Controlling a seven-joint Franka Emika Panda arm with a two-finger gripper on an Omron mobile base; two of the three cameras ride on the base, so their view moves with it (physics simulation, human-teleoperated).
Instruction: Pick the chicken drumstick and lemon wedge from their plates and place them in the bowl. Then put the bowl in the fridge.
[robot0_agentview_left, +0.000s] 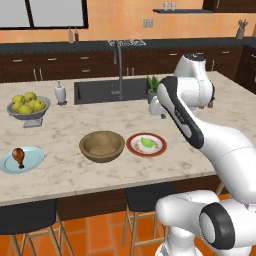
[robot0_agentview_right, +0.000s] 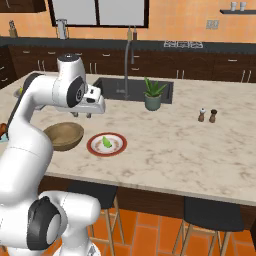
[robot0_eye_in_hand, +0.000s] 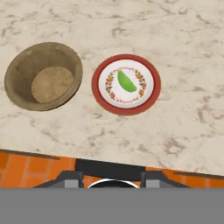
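Right, your lemon wedge (robot0_eye_in_hand: 126, 81) is sitting on the red-rimmed plate (robot0_eye_in_hand: 126, 105), just beside the bowl (robot0_eye_in_hand: 43, 75); the drumstick (robot0_agentview_left: 19, 156) is lying on the blue plate (robot0_agentview_left: 31, 161). Gripper (robot0_agentview_right: 83, 114) is hovering above them; finger state can't be told.

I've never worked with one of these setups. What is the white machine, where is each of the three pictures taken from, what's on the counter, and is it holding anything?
The white machine is a robot arm with a two-finger gripper, rendered in a simulated kitchen. Two pictures come from cameras on its base, looking forward from behind the arm's left and right. The third comes from a camera on the hand, looking down at the counter.

On the counter: an empty wooden bowl, a red-rimmed plate carrying a lemon wedge, and a pale blue plate carrying a chicken drumstick. Further back are a metal bowl of fruit, a sink, a potted plant and two shakers.

The gripper hangs above the counter, holding nothing.
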